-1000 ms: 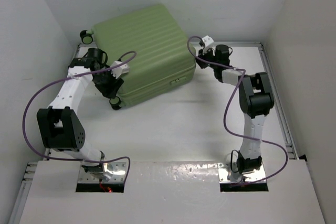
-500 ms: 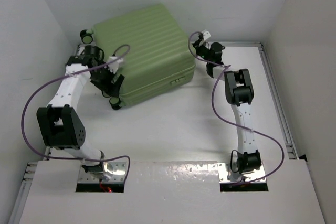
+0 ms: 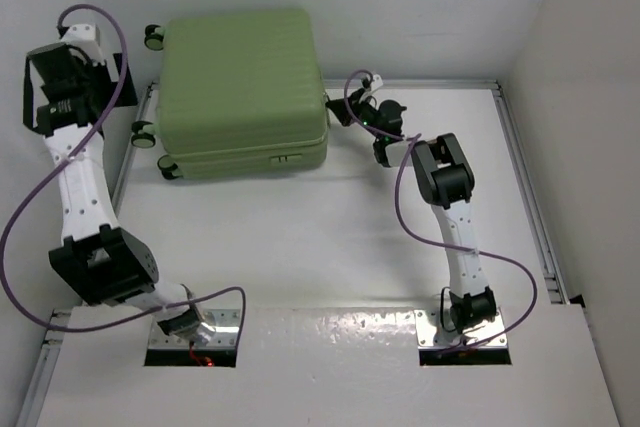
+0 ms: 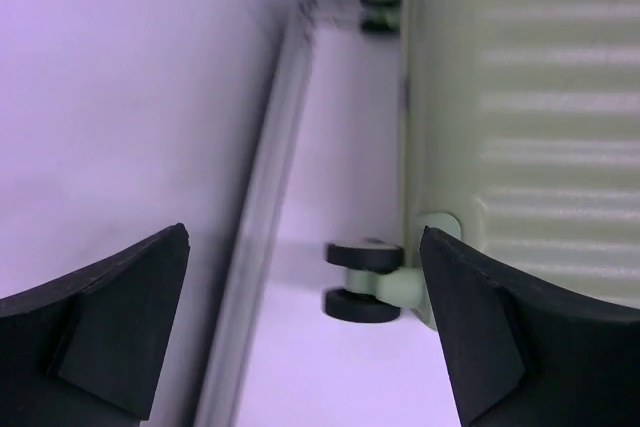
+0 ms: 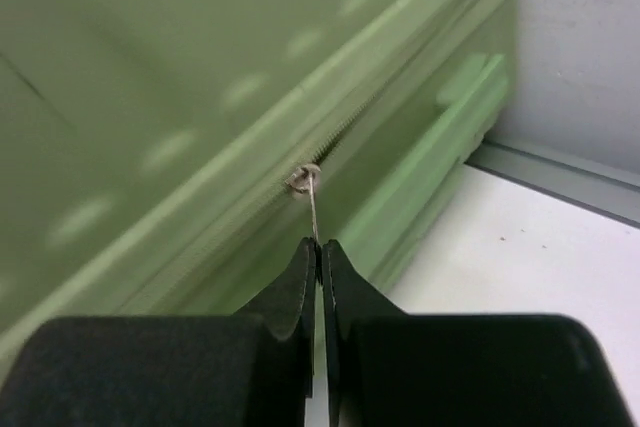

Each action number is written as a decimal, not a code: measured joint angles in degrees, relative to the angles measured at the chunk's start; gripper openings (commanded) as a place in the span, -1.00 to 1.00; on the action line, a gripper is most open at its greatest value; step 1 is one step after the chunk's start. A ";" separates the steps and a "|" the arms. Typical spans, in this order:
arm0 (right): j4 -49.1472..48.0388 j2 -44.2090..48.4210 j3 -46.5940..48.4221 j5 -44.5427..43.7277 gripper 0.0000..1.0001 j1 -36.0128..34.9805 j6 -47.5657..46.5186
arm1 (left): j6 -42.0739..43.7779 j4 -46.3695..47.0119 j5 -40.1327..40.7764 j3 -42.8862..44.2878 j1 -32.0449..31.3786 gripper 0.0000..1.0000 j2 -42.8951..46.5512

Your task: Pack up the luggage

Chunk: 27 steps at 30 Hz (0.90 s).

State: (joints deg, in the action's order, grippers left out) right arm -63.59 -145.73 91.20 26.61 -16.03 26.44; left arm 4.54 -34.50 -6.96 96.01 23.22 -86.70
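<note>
Lying flat, luggage [image 3: 240, 77] lengthwise left-right, wheels [image 3: 143, 132] leftward, right pincer [image 5: 318, 247] pinching zipper pull [image 5: 312, 202].

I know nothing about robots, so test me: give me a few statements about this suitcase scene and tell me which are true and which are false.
1. The green suitcase lies flat and closed. True.
2. Its caster wheels are at the end on the left arm's side. True.
3. The right gripper is wide open, away from the suitcase. False: it is shut on the thin zipper pull on the suitcase's side.
4. The left gripper is clamped on a wheel. False: its fingers stand wide open with nothing between them, and the wheel sits apart, beyond them.
</note>
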 measured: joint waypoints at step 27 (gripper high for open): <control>-0.55 8.07 -10.80 -1.01 -1.00 -10.32 12.28 | 17.14 1.18 -7.26 1.07 -44.33 0.21 -7.26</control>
State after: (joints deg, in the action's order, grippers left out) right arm -64.14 -137.67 80.40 25.61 -26.35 38.72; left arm 21.67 -33.32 -14.22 97.08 -21.10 -93.95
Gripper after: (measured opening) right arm 0.002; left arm 0.622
